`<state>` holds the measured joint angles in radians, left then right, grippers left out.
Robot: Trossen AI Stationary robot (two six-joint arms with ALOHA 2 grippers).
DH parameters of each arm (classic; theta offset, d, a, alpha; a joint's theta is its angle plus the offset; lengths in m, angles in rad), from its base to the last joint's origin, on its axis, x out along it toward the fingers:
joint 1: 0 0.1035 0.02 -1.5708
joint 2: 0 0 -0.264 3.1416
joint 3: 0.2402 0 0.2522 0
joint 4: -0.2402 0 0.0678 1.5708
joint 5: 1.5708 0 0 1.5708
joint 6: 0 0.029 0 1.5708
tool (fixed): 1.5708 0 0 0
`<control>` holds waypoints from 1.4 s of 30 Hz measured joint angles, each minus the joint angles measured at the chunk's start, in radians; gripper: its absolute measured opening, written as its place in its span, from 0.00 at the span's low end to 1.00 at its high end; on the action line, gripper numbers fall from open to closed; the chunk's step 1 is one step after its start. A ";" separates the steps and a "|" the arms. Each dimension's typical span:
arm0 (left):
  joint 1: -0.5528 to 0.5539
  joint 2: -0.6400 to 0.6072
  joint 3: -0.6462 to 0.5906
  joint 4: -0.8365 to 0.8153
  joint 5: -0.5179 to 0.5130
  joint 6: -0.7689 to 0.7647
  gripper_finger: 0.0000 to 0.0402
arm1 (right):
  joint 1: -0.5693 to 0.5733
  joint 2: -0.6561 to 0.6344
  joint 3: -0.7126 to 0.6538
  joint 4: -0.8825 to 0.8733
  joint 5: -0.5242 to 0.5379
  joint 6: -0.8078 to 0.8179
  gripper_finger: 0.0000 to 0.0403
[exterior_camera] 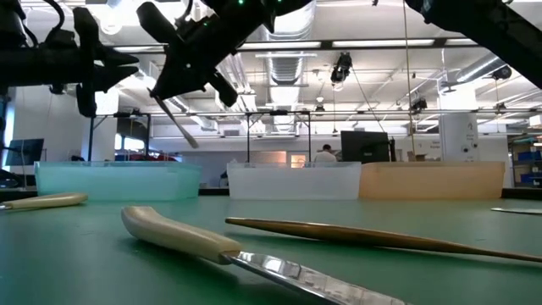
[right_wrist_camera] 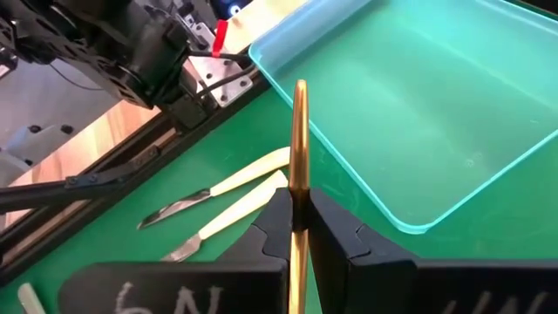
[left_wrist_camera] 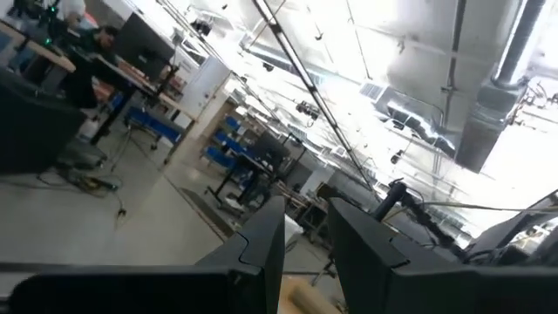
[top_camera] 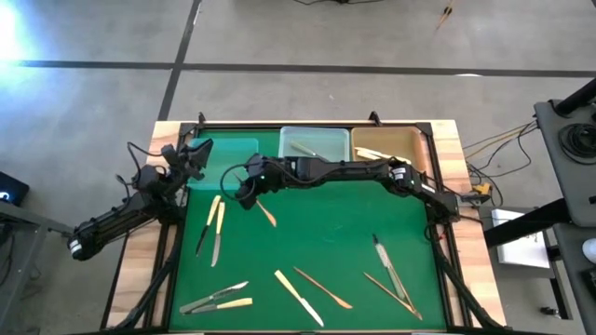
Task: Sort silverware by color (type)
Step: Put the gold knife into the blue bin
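Golden-bronze cutlery piece (top_camera: 267, 215) is hanging from the right gripper (top_camera: 244, 194) near the table's far-left corner. Its wrist view is showing fingers (right_wrist_camera: 277, 225) pinching it thinly beside the teal tray (right_wrist_camera: 418, 105); it could slip. Left gripper (top_camera: 191, 160): unclear.

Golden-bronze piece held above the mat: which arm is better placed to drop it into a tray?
Right. The right tool is already shut on the golden-bronze piece, raised beside the teal tray. The left tool sits at that tray's outer edge and holds nothing visible.
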<state>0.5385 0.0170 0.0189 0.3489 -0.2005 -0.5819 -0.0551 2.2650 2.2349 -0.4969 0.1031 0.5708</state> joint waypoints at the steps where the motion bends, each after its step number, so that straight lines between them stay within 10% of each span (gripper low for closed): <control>1: 0.000 0.000 0.000 0.003 0.001 -0.021 0.19 | -0.001 0.000 0.000 -0.001 -0.004 -0.005 0.02; 42: -0.007 0.038 0.000 0.160 0.407 -0.427 0.19 | -0.058 -0.125 0.000 0.000 -0.053 -0.271 0.02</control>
<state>0.5319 0.0551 0.0189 0.5091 0.2066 -1.0089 -0.1131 2.1397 2.2349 -0.4964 0.0502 0.3000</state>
